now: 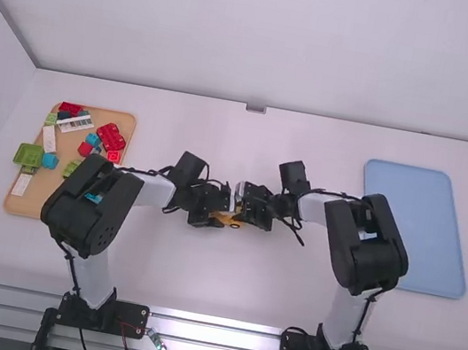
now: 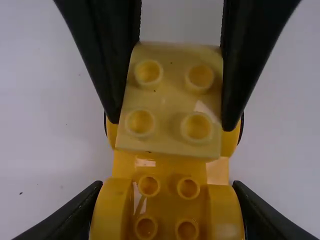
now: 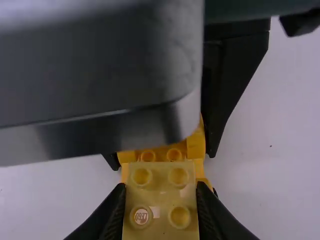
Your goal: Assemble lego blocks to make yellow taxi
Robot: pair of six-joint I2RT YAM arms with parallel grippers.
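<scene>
Gripping yellow block, right end effector, print on stud

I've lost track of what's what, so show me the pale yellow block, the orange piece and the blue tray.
Pale yellow block (image 2: 169, 104): left wrist view, face between its studs.
Orange piece (image 2: 167, 207): left wrist view, surface among its studs.
Blue tray (image 1: 413, 232): high view, flat middle.

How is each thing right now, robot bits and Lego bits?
Left end effector: shut on the orange car base.
Right end effector: shut on the yellow four-stud block.
Orange car base: gripped, studs showing.
Yellow four-stud block: gripped; whether clicked on, I can't tell.
Tan tray: flat, holding other blocks.
Blue tray: flat.
</scene>
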